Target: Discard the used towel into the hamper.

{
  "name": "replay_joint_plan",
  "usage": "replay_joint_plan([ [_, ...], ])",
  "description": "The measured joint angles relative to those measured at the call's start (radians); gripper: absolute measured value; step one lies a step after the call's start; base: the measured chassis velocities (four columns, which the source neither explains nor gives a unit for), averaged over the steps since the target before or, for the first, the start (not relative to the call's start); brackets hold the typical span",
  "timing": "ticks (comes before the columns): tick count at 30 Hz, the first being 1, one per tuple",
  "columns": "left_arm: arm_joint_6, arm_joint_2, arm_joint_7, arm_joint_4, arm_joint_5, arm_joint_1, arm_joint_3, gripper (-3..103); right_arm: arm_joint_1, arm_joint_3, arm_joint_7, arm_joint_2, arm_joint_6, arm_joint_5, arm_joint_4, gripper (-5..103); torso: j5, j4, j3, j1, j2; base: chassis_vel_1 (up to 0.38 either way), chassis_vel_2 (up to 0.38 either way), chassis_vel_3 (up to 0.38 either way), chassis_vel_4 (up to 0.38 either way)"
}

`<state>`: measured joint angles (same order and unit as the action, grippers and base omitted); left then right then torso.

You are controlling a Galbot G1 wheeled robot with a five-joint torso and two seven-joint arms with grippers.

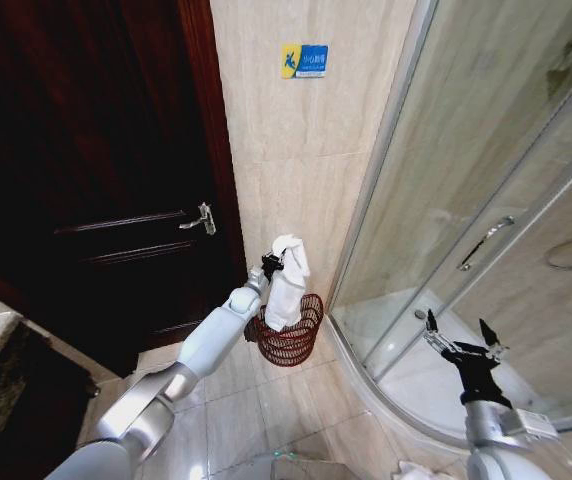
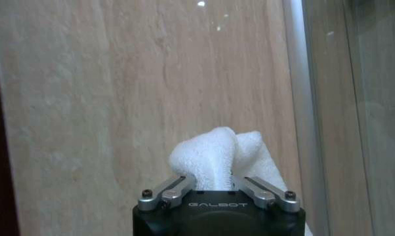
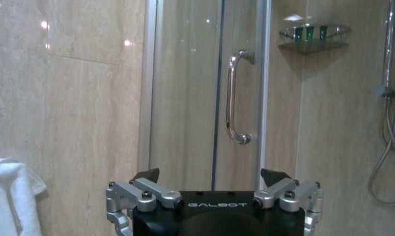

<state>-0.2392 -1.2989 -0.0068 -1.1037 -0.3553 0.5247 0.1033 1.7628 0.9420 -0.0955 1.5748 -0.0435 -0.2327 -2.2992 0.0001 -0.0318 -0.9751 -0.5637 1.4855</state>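
My left gripper [image 1: 277,262] is shut on the white towel [image 1: 287,285], which hangs down from it. The towel's lower end reaches into the open top of the hamper [image 1: 291,340], a round reddish-brown open-weave basket on the floor against the wall. In the left wrist view the towel [image 2: 217,160] bunches up between the closed fingers [image 2: 168,189], with the beige wall behind. My right gripper [image 1: 463,340] is held open at the lower right, in front of the shower glass; the right wrist view shows its fingers [image 3: 148,175] spread wide and the towel [image 3: 11,196] at the picture's edge.
A dark wooden door [image 1: 96,180] with a metal handle [image 1: 202,219] stands left of the hamper. A curved glass shower enclosure [image 1: 486,200] with a chrome handle [image 3: 234,98] fills the right. Beige tiled floor [image 1: 246,410] lies before the hamper.
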Motion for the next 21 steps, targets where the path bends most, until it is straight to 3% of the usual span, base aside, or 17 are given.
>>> replay_joint_plan([
  [9,0.024,0.022,0.0,-0.065,-0.004,0.04,-0.005,7,-0.004,-0.011,-0.001,0.009,0.003,0.008,-0.004,100,-0.0001,0.0,0.0,0.0,0.0,0.0,0.0,0.0,0.0],
  [21,0.03,-0.017,0.024,-0.047,-0.018,0.026,0.041,7,0.003,-0.003,0.0,0.008,0.003,0.004,-0.006,100,-0.0001,0.0002,0.0,0.0,0.0,0.0,0.0,0.0,0.0],
])
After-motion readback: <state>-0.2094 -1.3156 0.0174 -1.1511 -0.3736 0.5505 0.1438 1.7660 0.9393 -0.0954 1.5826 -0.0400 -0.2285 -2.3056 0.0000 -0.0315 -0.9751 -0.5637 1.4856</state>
